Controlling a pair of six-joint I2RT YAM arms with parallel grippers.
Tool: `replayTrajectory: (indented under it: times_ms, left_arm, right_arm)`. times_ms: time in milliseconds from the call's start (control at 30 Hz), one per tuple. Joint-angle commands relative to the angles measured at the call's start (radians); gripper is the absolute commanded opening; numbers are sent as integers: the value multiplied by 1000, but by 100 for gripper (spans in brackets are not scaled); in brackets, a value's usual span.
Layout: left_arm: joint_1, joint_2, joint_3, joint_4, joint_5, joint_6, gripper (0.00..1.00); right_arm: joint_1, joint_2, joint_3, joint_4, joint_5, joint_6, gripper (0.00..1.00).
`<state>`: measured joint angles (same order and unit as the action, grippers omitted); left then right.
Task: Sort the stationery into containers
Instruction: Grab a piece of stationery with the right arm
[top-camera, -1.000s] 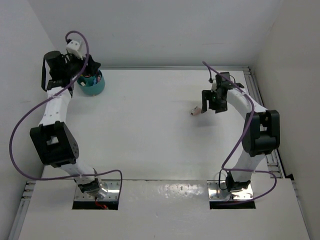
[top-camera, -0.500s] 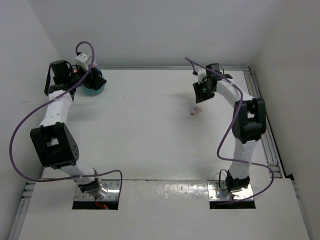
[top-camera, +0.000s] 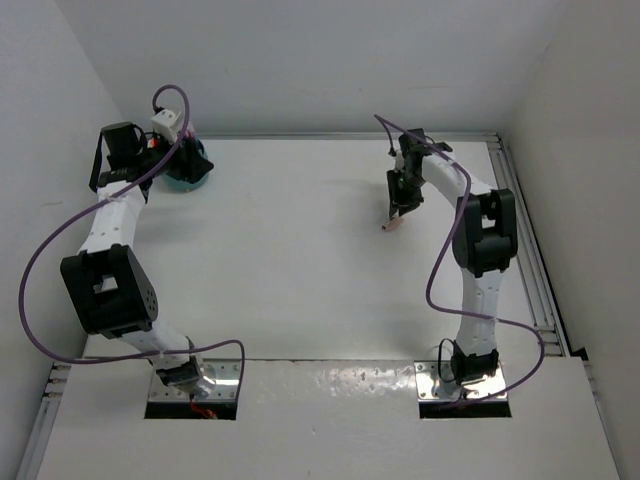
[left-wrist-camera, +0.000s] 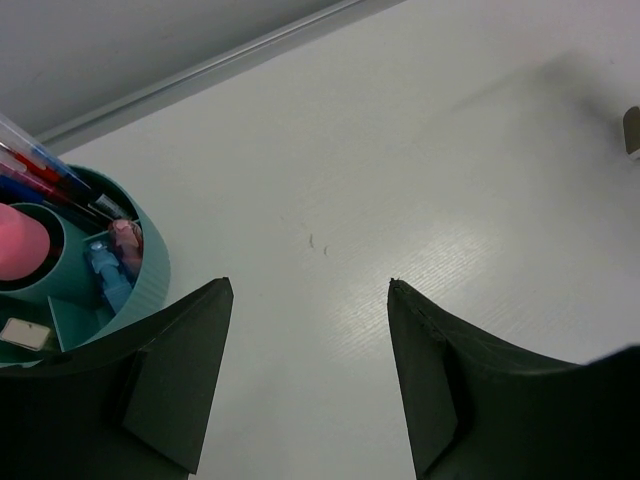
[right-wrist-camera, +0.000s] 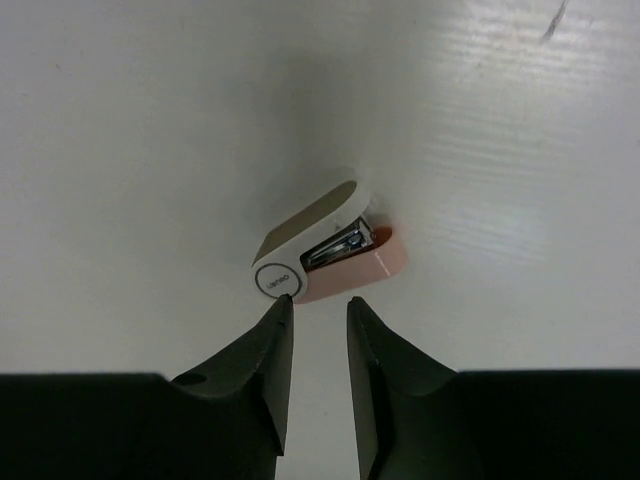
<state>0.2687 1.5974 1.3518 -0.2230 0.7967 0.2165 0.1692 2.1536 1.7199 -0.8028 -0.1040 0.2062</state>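
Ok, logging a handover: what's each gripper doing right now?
Left gripper: open, empty.
Right gripper: jaws slightly open, empty, tips by the stapler.

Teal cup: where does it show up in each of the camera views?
Top external: the teal cup sits far left at the table's back edge.
Left wrist: middle of the left edge, with pens sticking out.
Right wrist: not in it.
Shared landmark: the white table, seen in all three.
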Motion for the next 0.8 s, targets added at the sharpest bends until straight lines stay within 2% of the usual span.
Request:
replayTrajectory:
  times_ms: [0, 767]
  left_arm:
    - [-3, -20, -6, 19, 12, 4, 69]
    - [9, -27, -25, -3, -1, 9, 70]
  right_arm:
    - [39, -46, 0, -36, 73, 127, 29]
    - [52, 126, 141, -13, 178, 148, 29]
